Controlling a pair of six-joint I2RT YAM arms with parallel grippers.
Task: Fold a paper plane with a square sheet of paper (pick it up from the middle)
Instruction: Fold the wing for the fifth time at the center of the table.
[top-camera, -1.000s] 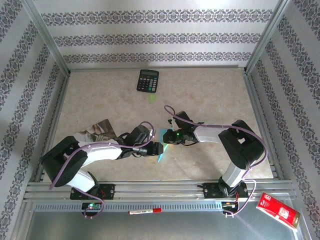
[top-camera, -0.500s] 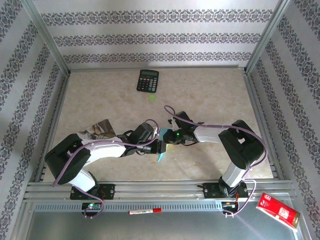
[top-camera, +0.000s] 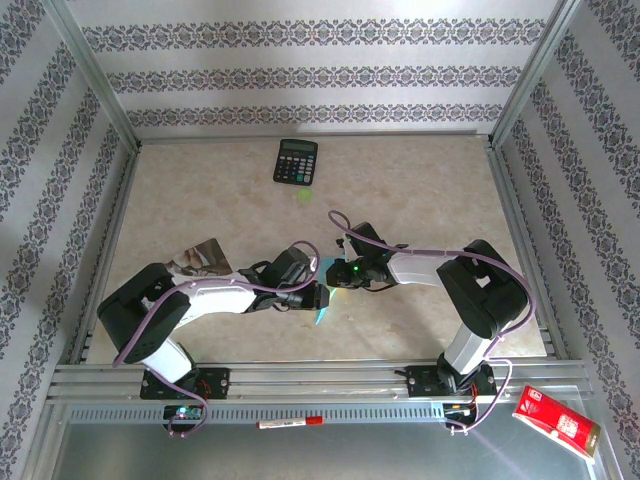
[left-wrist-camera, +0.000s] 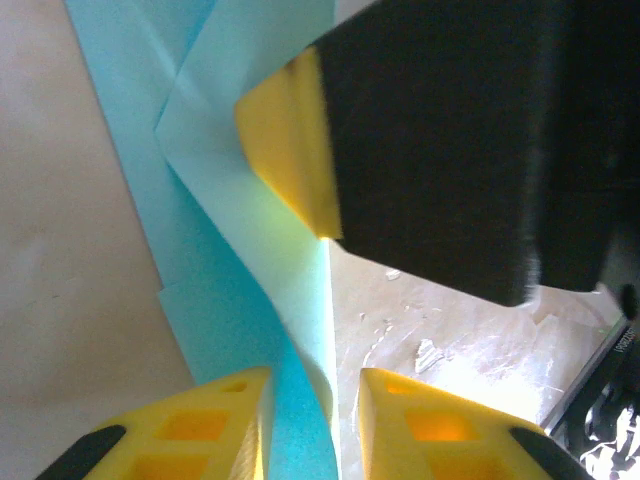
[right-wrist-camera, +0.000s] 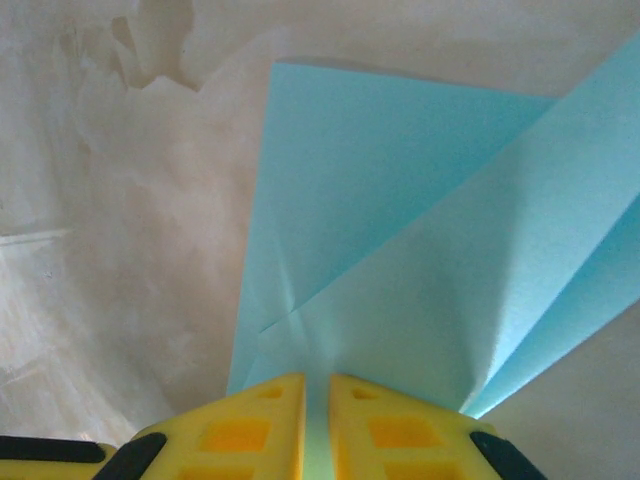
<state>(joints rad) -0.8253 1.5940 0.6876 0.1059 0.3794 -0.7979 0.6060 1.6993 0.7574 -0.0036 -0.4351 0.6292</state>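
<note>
**Square sheet of paper** (top-camera: 322, 314): light cyan and partly folded, with diagonal flaps overlapping in the right wrist view (right-wrist-camera: 400, 250). It is sitting between the two tools at lower centre of the overhead frame. It is resting on the tabletop (top-camera: 420, 200).

**Right tool** (right-wrist-camera: 317, 382): fingers pressed together and pinching a folded edge of the sheet. It is apparently anchoring the layers so they stay aligned.

**Left tool** (left-wrist-camera: 312, 380): fingers narrowly spread and straddling the sheet (left-wrist-camera: 220, 320), with a sliver of tabletop showing beside the paper. It is probably lining up a second hold opposite the right tool, so that a crease can be worked.

**Bystanders:** a black calculator (top-camera: 296, 160) is lying at upper centre and a photo-printed booklet (top-camera: 200, 258) at left. Both are well apart from the sheet.

**Containers:** a red carton (top-camera: 555, 420) is lying at lower right, off the tabletop. It is closed, so its contents are hidden.
</note>
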